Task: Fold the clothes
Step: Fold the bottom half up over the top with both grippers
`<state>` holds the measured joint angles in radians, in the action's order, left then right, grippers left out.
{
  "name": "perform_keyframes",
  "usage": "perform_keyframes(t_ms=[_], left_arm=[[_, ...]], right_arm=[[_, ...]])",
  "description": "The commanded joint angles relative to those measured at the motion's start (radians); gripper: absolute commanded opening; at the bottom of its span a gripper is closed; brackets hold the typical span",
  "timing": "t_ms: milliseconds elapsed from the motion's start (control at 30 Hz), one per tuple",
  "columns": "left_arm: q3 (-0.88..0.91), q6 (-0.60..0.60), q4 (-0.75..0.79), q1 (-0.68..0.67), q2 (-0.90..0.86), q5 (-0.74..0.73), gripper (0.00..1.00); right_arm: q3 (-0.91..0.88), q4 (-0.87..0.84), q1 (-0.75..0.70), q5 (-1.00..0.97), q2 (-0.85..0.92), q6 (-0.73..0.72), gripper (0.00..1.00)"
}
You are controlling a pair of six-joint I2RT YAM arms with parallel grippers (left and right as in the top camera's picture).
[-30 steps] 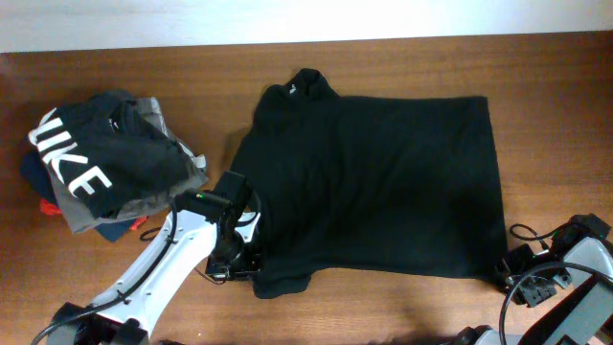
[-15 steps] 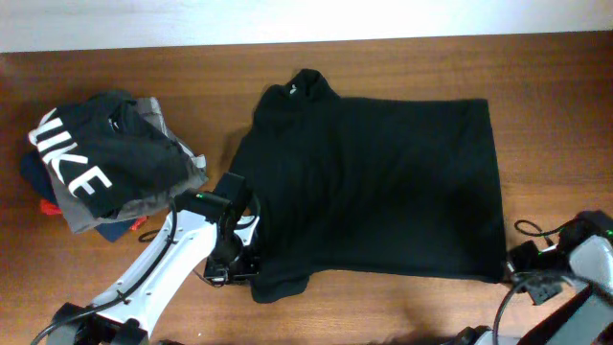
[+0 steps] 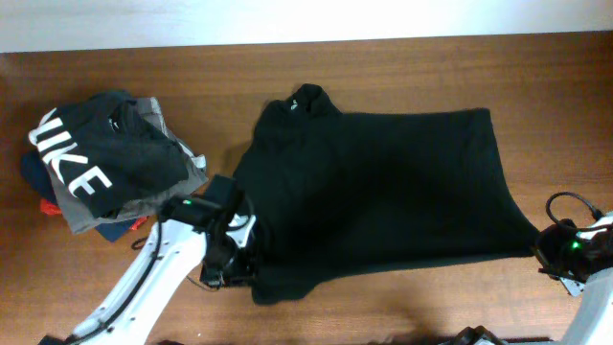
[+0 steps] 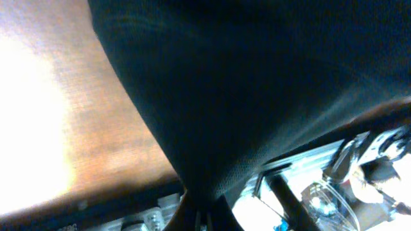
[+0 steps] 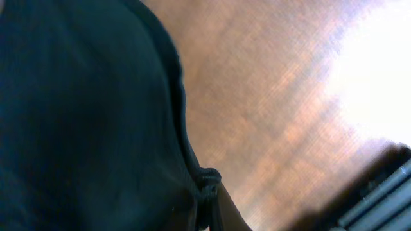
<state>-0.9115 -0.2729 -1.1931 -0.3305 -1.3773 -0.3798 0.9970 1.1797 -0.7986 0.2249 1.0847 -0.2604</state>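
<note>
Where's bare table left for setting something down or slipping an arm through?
Bare wood: the far strip of table behind the T-shirt, the far-right corner, the near edge between left end effector and right end effector. Crowded: left side, around the clothes pile.

T-shirt [image 3: 374, 192]: soft matt black cloth | table [image 3: 402, 57]: brown wood, slight sheen | left arm shell [image 3: 153, 278]: smooth white plastic

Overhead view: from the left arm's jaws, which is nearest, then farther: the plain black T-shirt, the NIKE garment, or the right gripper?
1. plain black T-shirt: held by the left gripper, touching it.
2. NIKE garment: off to the left, apart from the shirt.
3. right gripper: far right, jaws shut on the shirt's other corner.
</note>
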Motion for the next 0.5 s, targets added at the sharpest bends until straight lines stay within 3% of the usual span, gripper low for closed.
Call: perform_keyframes(t_ms=[0,100,467], left_arm=[[-0.048,0.023,0.076,0.042,0.019,0.007,0.00],[-0.068,0.124,0.227,0.057,0.018,-0.078,0.00],[-0.080,0.252,0.661,0.056,-0.031,0.003,0.00]], right_arm=[[0.017,-0.055,0.015,0.072,0.029,0.014,0.06],[0.017,-0.145,0.060,0.086,0.099,-0.033,0.06],[0.017,-0.462,0.177,0.107,0.382,-0.097,0.06]])
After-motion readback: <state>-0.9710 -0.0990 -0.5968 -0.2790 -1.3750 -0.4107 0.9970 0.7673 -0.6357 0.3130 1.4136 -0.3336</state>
